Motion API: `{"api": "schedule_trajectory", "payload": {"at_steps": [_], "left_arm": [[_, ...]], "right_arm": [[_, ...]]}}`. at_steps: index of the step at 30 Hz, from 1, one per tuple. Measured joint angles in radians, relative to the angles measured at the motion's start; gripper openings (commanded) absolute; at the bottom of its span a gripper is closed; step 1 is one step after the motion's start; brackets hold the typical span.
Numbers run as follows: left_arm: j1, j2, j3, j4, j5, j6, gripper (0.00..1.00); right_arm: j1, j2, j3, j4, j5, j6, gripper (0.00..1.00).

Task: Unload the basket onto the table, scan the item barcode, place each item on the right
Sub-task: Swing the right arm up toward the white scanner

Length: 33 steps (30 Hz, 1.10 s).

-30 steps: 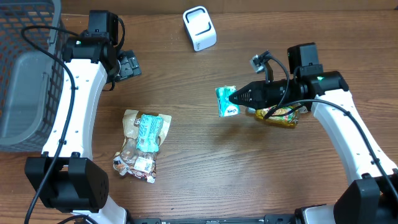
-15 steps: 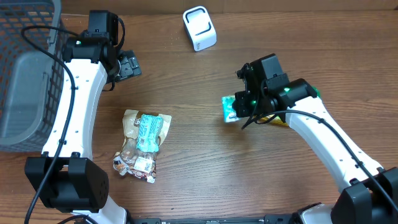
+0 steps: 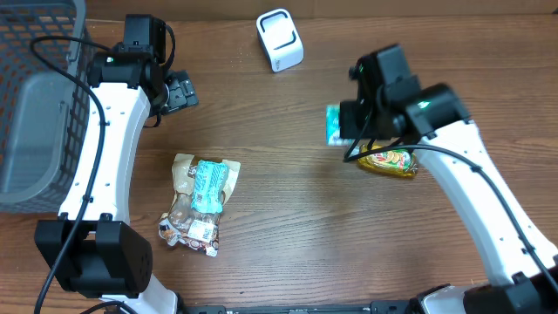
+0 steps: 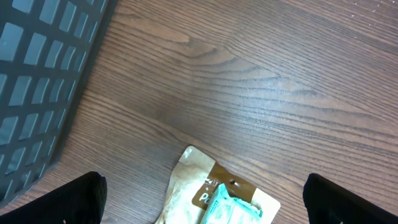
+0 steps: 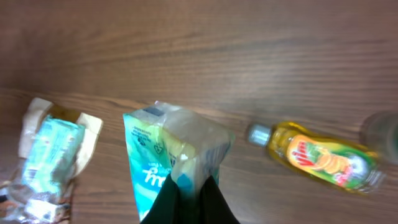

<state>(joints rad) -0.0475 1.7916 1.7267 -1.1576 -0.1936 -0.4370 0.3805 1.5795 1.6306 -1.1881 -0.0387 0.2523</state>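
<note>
My right gripper (image 5: 189,194) is shut on a teal and white packet (image 5: 166,148), pinching its lower edge; no barcode shows on the side I see. From overhead the packet (image 3: 334,125) sticks out left of the right gripper (image 3: 350,124), which hangs above the table, right of and nearer than the white scanner (image 3: 279,39). At the back left my left gripper (image 3: 180,92) is open and holds nothing. In its wrist view the left gripper (image 4: 214,208) hovers over a brown pouch (image 4: 193,190) with a teal packet (image 4: 233,210) on top.
A yellow bottle (image 3: 391,162) lies on its side under the right arm, also in the right wrist view as the yellow bottle (image 5: 323,158). A pile of pouches (image 3: 199,196) lies left of centre. A dark plastic basket (image 3: 35,105) stands at the left edge.
The right arm has swung and turned its wrist, carrying the teal packet up and slightly toward the back. The left arm has not moved.
</note>
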Motion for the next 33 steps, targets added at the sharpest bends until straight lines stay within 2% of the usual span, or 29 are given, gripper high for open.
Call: {"api": "schedule_trajectory", "payload": {"at_steps": [8, 12, 16, 23, 33], "left_arm": [[0.0, 0.0, 0.0, 0.001, 0.0, 0.0, 1.0], [0.0, 0.0, 0.0, 0.0, 0.0, 0.0, 0.99], [0.0, 0.0, 0.0, 0.0, 0.0, 0.0, 1.0], [0.0, 0.0, 0.0, 0.001, 0.0, 0.0, 1.0], [0.0, 0.0, 0.0, 0.001, 0.0, 0.0, 1.0]], "right_arm": [[0.001, 0.078, 0.454, -0.309, 0.081, 0.009, 0.04], [0.007, 0.18, 0.618, -0.358, 0.143, 0.005, 0.04], [0.03, 0.291, 0.641, -0.301, 0.227, -0.018, 0.04], [0.092, 0.469, 0.641, -0.068, 0.383, -0.121, 0.04], [0.154, 0.644, 0.641, 0.241, 0.526, -0.382, 0.04]]}}
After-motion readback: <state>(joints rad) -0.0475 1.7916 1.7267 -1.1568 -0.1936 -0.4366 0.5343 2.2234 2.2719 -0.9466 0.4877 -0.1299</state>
